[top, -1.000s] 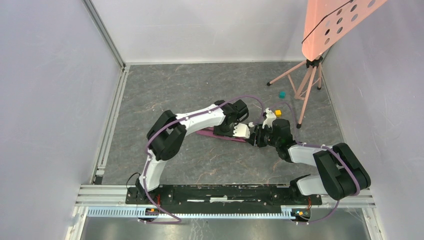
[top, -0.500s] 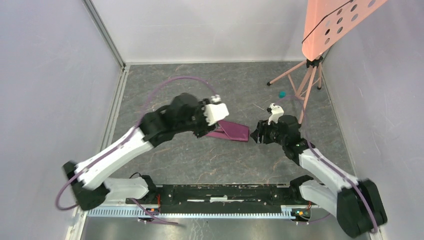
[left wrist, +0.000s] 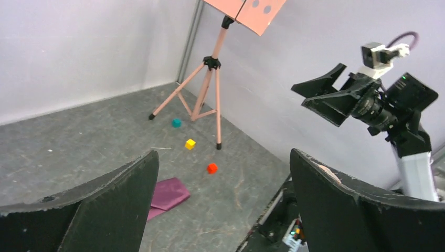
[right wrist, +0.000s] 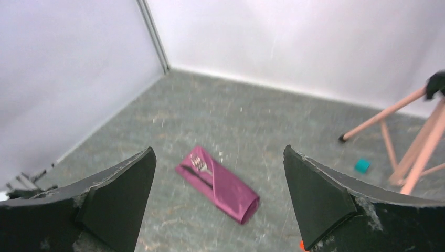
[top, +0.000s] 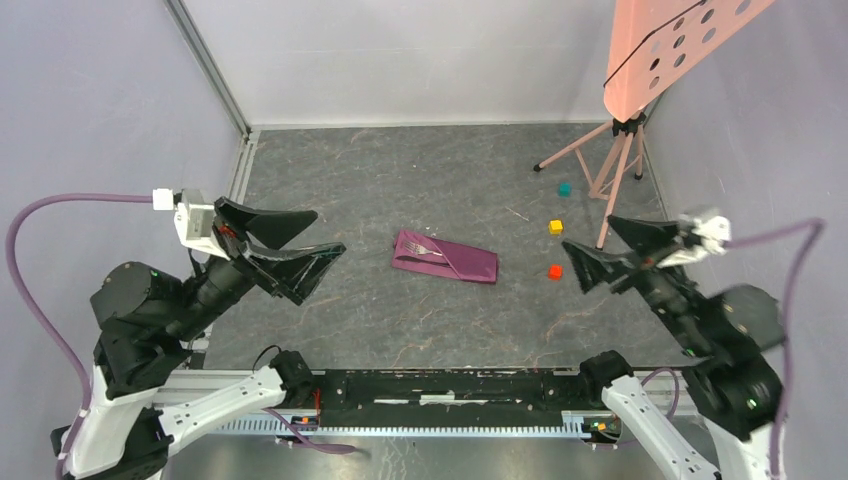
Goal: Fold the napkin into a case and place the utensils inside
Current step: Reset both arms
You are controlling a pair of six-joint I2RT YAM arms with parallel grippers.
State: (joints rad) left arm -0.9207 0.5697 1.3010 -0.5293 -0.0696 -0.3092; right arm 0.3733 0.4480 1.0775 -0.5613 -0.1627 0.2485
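Task looks done: the case (top: 445,259) lies folded mid-desk (top: 400,170), with the fork (top: 428,248) tines poking out of its left end. Can't make out the knife. Left gripper (top: 328,232) and right gripper (top: 587,232) hang high at the sides, jaws spread, holding nothing.
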